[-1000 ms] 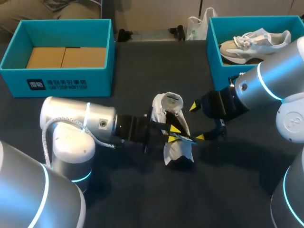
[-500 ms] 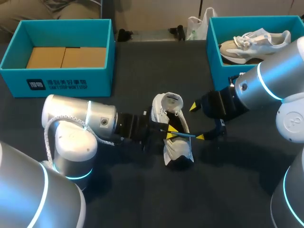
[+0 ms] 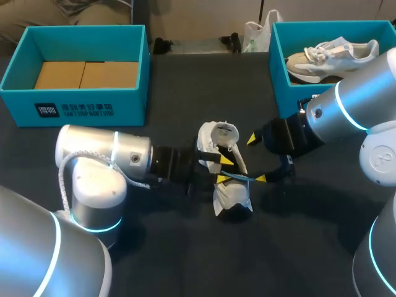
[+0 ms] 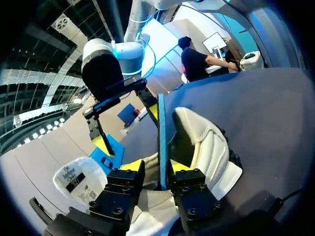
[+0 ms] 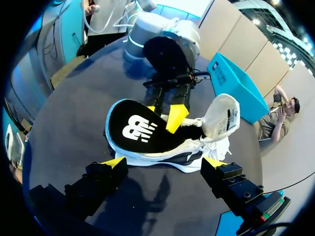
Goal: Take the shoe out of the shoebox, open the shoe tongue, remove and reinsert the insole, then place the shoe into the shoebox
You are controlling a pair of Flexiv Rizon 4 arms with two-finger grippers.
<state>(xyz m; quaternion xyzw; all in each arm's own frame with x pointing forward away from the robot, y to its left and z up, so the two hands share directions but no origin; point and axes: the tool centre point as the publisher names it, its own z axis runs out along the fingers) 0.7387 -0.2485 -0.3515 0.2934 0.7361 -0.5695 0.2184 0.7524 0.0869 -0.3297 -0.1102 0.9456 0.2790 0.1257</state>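
Dark table (image 3: 185, 80), white shoe (image 3: 228, 193) at its middle, long axis near to far, tongue end toward the far edge, black insole (image 5: 140, 130) jutting out sideways, right gripper (image 3: 257, 159) spread wide just beside the shoe, left gripper (image 3: 224, 169) partly open around the insole.
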